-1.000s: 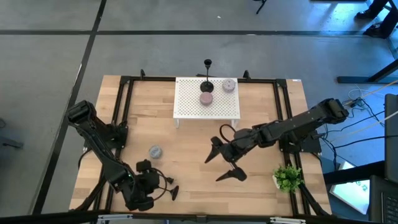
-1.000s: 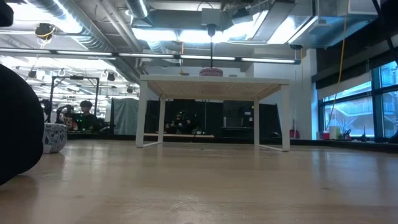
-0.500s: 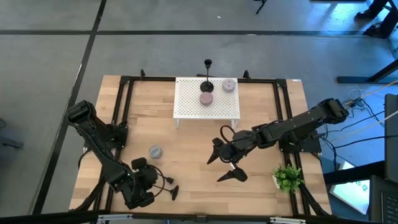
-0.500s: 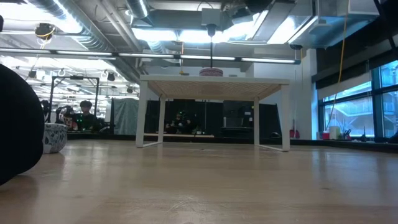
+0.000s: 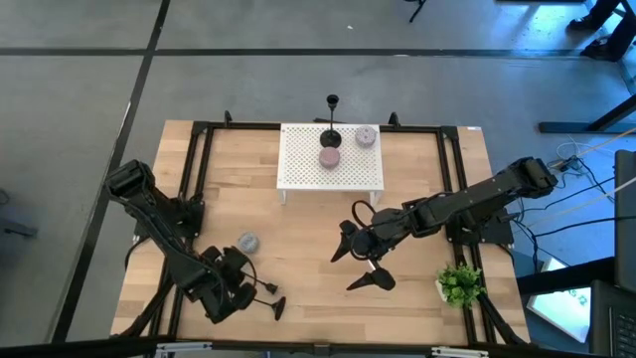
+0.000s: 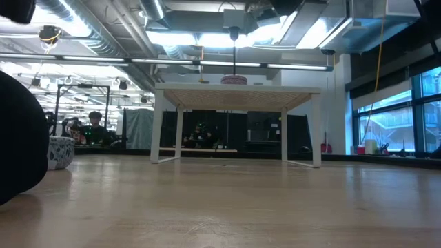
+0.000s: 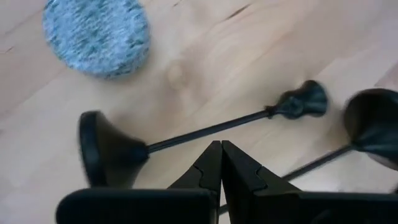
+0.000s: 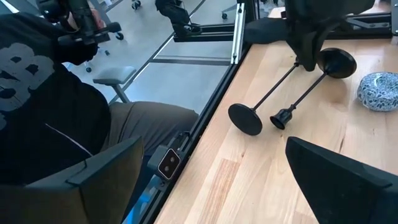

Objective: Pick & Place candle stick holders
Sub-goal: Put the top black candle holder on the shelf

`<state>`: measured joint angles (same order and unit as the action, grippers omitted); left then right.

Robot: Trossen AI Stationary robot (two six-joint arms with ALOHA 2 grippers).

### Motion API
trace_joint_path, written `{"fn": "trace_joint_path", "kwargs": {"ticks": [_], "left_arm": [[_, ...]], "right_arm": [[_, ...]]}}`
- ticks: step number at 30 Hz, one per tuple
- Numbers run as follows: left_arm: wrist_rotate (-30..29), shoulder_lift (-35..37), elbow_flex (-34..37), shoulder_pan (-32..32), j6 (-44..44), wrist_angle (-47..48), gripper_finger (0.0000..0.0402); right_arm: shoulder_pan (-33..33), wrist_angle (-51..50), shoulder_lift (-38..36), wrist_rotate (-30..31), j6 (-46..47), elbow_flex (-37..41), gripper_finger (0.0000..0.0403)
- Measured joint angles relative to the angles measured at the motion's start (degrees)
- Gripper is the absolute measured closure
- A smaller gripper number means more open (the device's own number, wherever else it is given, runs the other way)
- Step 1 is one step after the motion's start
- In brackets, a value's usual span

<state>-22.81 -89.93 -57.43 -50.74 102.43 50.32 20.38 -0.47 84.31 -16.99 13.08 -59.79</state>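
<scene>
Candle stick holders [image 7: 205, 129]: two slim black metal stems, flared round bases, lying flat on wood bench [image 5: 298, 249] just beyond left hand [image 7: 221, 163], clenched empty. Right hand [image 5: 360, 261] mid-bench, released wide. Third holder [image 5: 331, 119] upright on white perforated stand [image 5: 348, 169].

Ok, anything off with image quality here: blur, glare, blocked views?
Left wrist view: soft motion blur on the lying candle stick holders and the patterned round dish. Low view: bright ceiling lights glare, and a dark out-of-focus mass blocks its left edge. High view: even light, sharp. Right wrist view: its own gripper fingers loom dark and unfocused.
</scene>
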Motion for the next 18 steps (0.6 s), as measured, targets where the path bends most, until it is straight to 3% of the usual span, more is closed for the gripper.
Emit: {"fn": "trace_joint_path", "kwargs": {"ticks": [4, 7, 18], "left_arm": [[1.32, 0.0, 1.28, -0.16, 3.12, -0.24, 0.04], [1.4, 0.0, 1.64, -0.22, 0.75, -0.55, 0.0398], [2.98, 0.0, 1.66, -0.13, -36.45, -2.56, 0.0393]], "right_arm": [[0.0, -0.03, 0.0, 0.0, 0.0, 0.0, 0.0008], [0.0, -0.24, 0.0, 0.0, 0.0, 0.0, 0.0008], [-0.09, -0.24, 0.0, -0.01, 0.02, 0.0, 0.0008]]}}
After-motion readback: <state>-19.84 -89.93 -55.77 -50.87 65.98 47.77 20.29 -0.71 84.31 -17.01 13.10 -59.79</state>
